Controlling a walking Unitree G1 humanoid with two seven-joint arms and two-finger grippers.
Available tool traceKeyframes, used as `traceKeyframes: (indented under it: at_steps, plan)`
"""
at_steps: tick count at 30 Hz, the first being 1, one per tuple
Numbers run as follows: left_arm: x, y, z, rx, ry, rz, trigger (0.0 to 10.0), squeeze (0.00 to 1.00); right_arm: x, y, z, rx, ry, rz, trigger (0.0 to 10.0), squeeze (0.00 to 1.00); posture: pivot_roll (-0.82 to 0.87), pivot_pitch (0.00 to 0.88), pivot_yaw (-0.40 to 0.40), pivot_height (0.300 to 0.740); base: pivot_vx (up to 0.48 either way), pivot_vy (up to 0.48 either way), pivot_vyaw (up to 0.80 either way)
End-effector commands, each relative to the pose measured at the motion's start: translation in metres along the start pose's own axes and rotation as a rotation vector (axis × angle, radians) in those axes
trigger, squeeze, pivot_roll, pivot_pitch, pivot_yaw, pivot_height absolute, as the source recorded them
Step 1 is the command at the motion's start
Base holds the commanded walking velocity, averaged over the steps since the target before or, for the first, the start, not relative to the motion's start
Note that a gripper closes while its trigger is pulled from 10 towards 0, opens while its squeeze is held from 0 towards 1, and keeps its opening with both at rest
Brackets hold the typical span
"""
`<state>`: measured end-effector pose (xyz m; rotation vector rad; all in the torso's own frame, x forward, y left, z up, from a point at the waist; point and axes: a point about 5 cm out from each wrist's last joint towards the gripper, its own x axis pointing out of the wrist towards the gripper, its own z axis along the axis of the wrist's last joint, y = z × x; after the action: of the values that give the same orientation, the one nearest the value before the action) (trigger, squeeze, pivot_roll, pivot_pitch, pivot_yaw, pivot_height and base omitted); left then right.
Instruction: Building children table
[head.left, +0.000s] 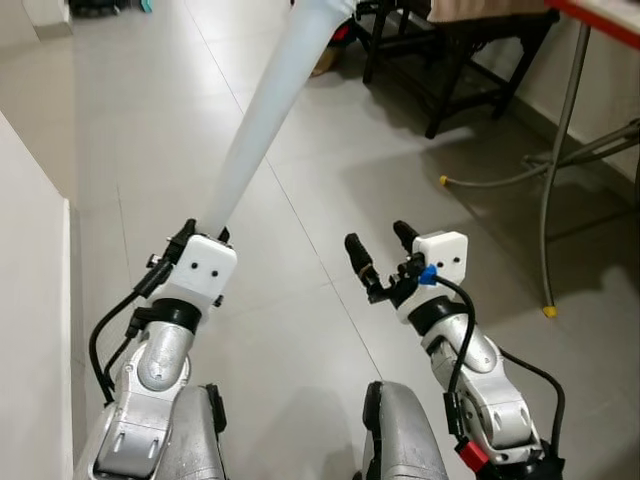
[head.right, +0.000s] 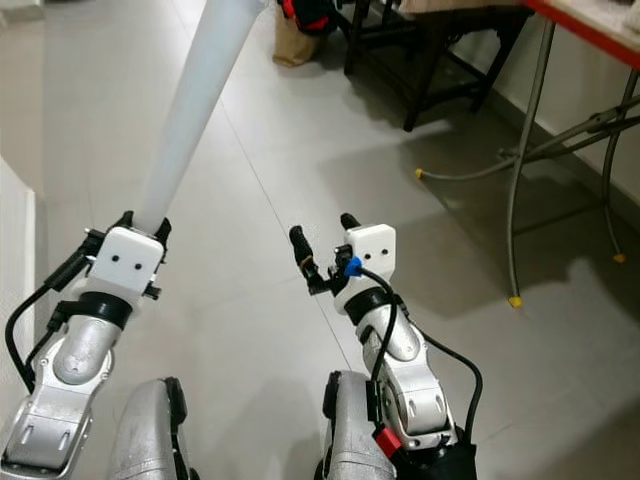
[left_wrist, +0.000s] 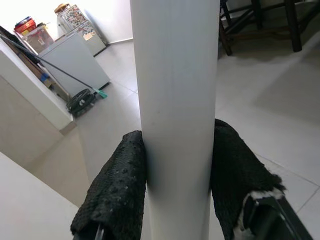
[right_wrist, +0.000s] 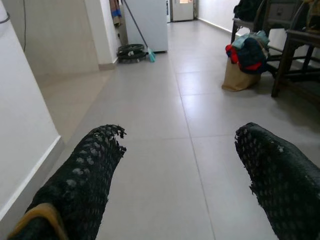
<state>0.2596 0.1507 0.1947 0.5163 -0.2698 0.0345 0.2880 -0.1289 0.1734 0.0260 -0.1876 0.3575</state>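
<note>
Left claw grips a long white table leg between both fingers, angling it up and forward over the grey tiled floor. Right claw hovers beside it, fingers spread, holding nothing. Farther off, a brown bag holds clothes beside dark chairs.

One white table leg, two grippers

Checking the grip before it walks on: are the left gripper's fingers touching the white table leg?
Touching. In the left wrist view both fingers press against the sides of the white table leg, with no gap.
</note>
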Motion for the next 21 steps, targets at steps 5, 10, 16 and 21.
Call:
traceKeyframes:
  at_steps: [5,10,16,21]
  plan:
    - [-0.016,-0.017,0.004,-0.080,0.035,-0.026,10.0,0.00,-0.011,0.010,-0.006,-0.019,0.021,0.013,10.0,0.00,0.08,0.111,-0.059,0.613,0.000,0.000,0.00]
    - [-0.025,-0.023,0.001,-0.101,0.060,-0.036,10.0,0.00,-0.015,0.012,-0.008,-0.030,0.032,0.010,10.0,0.00,0.08,0.105,-0.058,0.628,0.000,0.000,0.00]
    - [-0.031,-0.027,-0.002,-0.133,0.092,-0.047,10.0,0.00,-0.018,0.009,-0.011,-0.057,0.044,-0.014,10.0,0.00,0.08,0.098,-0.056,0.648,0.000,0.000,0.00]
    - [-0.038,-0.033,-0.004,-0.154,0.117,-0.077,10.0,0.00,-0.024,0.007,-0.012,-0.095,0.067,-0.010,10.0,0.00,0.08,0.092,-0.065,0.673,0.000,0.000,0.00]
